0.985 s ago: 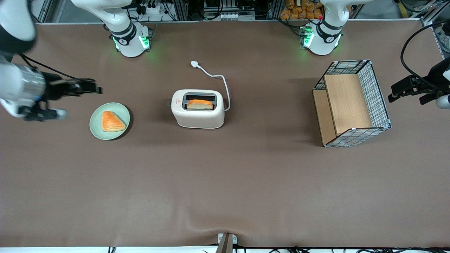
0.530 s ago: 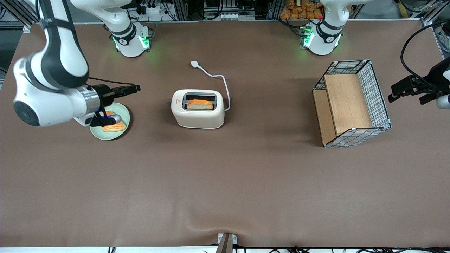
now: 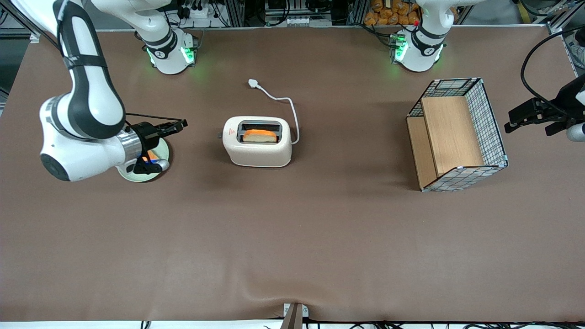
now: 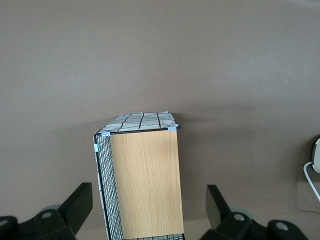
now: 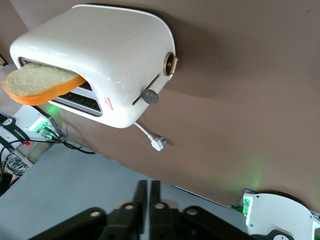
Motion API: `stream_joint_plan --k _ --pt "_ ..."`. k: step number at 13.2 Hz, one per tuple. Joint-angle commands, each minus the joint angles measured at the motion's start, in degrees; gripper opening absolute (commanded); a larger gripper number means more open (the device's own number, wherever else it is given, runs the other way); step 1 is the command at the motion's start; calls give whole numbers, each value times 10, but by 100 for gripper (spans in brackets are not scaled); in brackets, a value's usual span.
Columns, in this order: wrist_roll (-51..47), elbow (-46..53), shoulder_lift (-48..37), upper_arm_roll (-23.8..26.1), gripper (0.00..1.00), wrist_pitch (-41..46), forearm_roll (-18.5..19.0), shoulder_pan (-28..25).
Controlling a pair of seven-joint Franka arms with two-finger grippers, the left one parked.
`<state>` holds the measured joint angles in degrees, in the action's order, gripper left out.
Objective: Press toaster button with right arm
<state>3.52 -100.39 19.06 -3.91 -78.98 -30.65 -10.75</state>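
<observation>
The cream-white toaster stands mid-table with a slice of bread in one slot. Its small grey button sticks out of the narrow end that faces the working arm. My right gripper is shut and empty. It points at that end from above the table, a short gap away from the button, next to a green plate. In the right wrist view the toaster, the bread and the button lie ahead of the shut gripper.
The green plate with an orange pastry lies under my wrist, mostly hidden. A white cord with plug trails from the toaster toward the arm bases. A wire basket with wooden panels stands toward the parked arm's end.
My right arm has swung in from the table's edge over the plate. The gripper has come closer to the toaster's button end. The toaster has not moved.
</observation>
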Motion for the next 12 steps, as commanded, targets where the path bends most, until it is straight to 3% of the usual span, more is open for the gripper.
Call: stream_joint_plan --k 1,3,9,12 --pt "3 -2 9 0 0 -11 -12 -23" --pt "2 -1 23 0 0 -21 -14 -23" --pt "-15 -2 86 0 0 -20 -82 11" --pt "78 -8 87 0 0 -23 -112 39"
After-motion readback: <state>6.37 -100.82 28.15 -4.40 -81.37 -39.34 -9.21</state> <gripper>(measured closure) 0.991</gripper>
